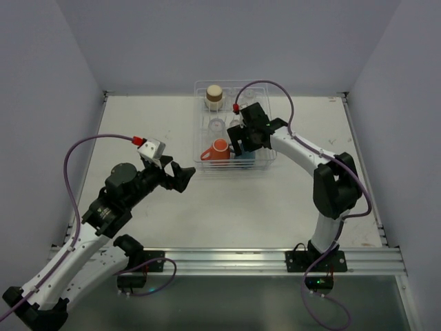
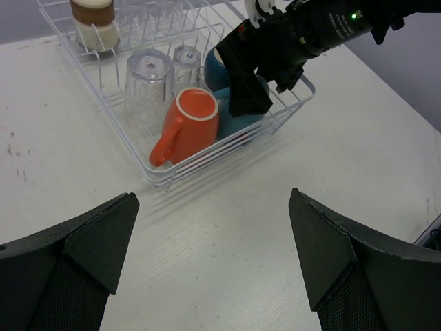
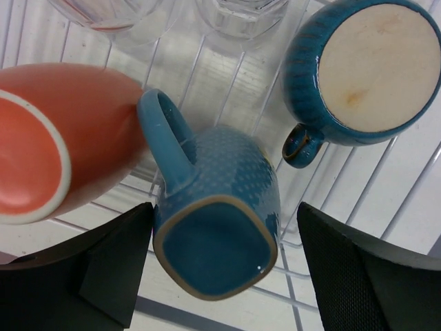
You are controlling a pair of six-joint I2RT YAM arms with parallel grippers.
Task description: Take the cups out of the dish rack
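1. Right hand point(image 1: 241, 146) is down in the dish rack point(image 1: 204, 134), near its front, and its two fingers point(image 3: 103, 276) are wide apart.
2. One finger is on each side of a blue mug point(image 3: 220, 221). The fingers are not squeezing it, and a small gap shows on one side.
3. That blue mug lies on its side on the wires, with its square-looking bottom turned to the wrist camera.
4. An orange mug point(image 2: 193, 124) lies on its side just beside it.
5. Another blue mug point(image 3: 372, 69) sits upside down close by, with its pale bottom showing.
6. Clear tumblers point(image 2: 148, 76) stand upside down farther back in the rack, and a brown and cream cup point(image 2: 93, 21) stands in the far corner.
7. Every cup is in the rack, which sits at the far side of the white surface point(image 1: 241, 207).
8. Left hand point(image 2: 212, 207) hangs over the surface in front of the rack. Its fingers are spread wide and hold nothing.
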